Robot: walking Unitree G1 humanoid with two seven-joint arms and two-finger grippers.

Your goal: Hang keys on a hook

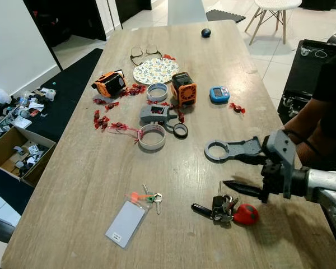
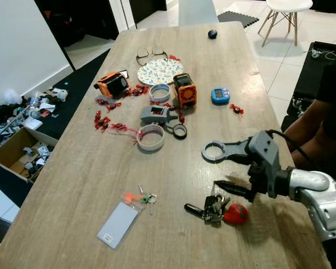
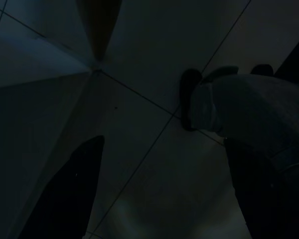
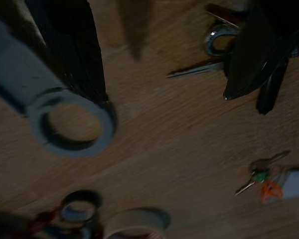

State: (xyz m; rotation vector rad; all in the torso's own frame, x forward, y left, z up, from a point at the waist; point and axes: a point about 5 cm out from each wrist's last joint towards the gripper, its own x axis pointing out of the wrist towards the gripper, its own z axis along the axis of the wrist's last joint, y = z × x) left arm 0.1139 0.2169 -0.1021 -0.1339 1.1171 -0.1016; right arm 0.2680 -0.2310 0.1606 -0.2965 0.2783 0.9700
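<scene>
My right gripper (image 1: 227, 167) hangs low over the wooden table (image 1: 78, 190) with its two black fingers spread wide and nothing between them. The upper finger lies along a grey ring-ended tool (image 1: 231, 149), so from the head views I cannot tell how much of that shape is my finger and how much is the tool; in the right wrist view the dark finger (image 4: 72, 50) covers part of the ring's (image 4: 70, 124) handle. My lower finger (image 1: 243, 189) points just over the bunch of keys (image 1: 219, 207), which lies on the table right beneath it, beside a red round fob (image 1: 246, 214); whether the tip touches the keys I cannot tell. In the wrist view the bunch is blurred and half hidden behind that finger. Farther out from my fingertips lies a second, smaller set of keys (image 1: 151, 197) with orange and green tags, joined to a white card holder (image 1: 125, 222). Beyond the ring tool sit two rolls of tape (image 1: 152, 137), a grey device (image 1: 155, 114), red wrappers (image 1: 103, 120), two orange gadgets (image 1: 183, 88), a blue timer (image 1: 219, 93), a patterned plate (image 1: 155, 71) that looks bare, and glasses (image 1: 145, 52). On the floor off the table's far-left edge, an open cardboard box (image 1: 17, 154) holds small jumbled parts I cannot identify. A person's arm (image 1: 316, 115) is cut off at the frame edge behind my wrist. My left arm hangs idle; its wrist view is very dark, showing floor tiles and a shoe (image 3: 204, 99).
</scene>
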